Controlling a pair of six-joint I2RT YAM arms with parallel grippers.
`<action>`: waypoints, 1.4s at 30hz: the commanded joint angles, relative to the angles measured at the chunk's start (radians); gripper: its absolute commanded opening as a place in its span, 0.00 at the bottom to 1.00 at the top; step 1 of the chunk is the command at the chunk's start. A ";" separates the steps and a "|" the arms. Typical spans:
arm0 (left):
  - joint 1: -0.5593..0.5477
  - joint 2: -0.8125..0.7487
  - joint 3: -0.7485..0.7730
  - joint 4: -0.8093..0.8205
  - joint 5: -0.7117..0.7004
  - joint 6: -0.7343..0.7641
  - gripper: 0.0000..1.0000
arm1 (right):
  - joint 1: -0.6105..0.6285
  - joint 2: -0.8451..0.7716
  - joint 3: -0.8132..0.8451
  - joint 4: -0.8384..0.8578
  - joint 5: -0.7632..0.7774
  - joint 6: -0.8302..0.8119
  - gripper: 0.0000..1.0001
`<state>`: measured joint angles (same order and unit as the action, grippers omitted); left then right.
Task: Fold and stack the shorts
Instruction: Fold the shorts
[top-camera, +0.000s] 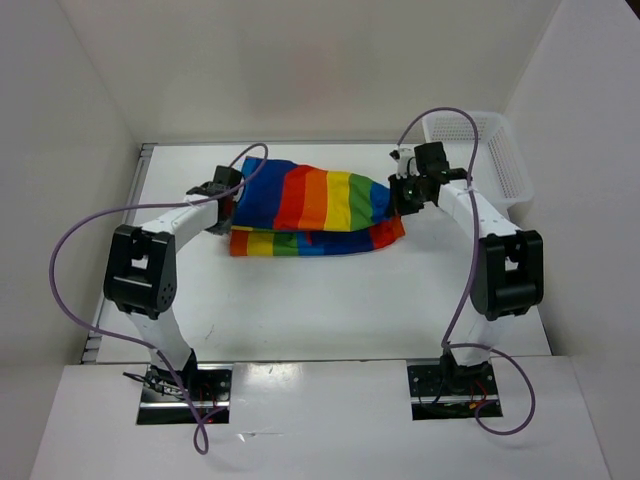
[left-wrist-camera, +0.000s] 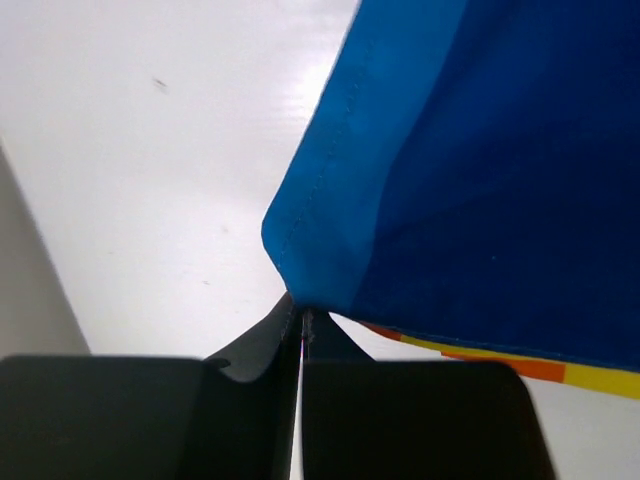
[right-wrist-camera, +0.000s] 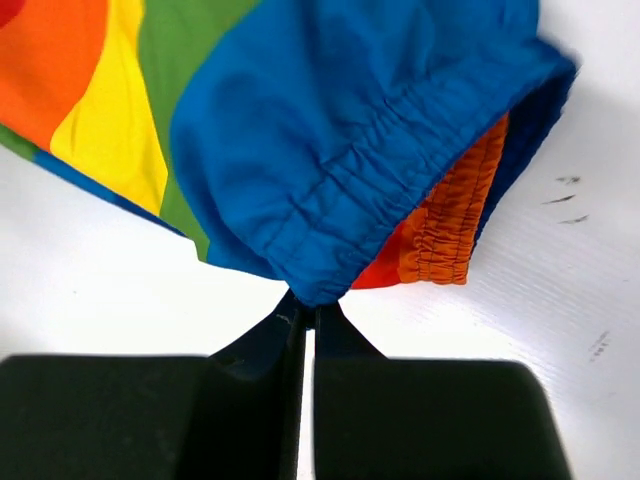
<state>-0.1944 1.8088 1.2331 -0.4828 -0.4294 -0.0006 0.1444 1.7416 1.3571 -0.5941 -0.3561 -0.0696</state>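
The rainbow-striped shorts (top-camera: 315, 205) hang stretched between my two grippers above the table, with their lower half lying folded on the white surface. My left gripper (top-camera: 228, 190) is shut on a blue hem corner of the shorts (left-wrist-camera: 420, 180), pinched at the fingertips (left-wrist-camera: 303, 318). My right gripper (top-camera: 408, 190) is shut on the blue elastic waistband of the shorts (right-wrist-camera: 350, 150), pinched at its own tips (right-wrist-camera: 308, 305). An orange waistband part hangs just behind it.
A white mesh plastic basket (top-camera: 495, 150) stands at the back right, close behind the right arm. White walls close in the table (top-camera: 300, 310) on the left, back and right.
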 joint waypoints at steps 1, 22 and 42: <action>0.007 -0.080 0.089 -0.033 -0.040 0.001 0.00 | -0.008 -0.082 0.053 0.004 -0.021 -0.029 0.00; -0.195 -0.118 -0.198 -0.034 0.023 0.001 0.00 | -0.123 -0.197 -0.237 -0.148 0.026 -0.219 0.00; -0.017 -0.088 -0.010 -0.036 0.001 0.001 0.00 | -0.102 -0.062 -0.033 -0.699 -0.230 -0.625 0.00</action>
<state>-0.2344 1.7416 1.2011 -0.5159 -0.3786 -0.0032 0.0067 1.6711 1.3739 -1.1385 -0.5884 -0.5961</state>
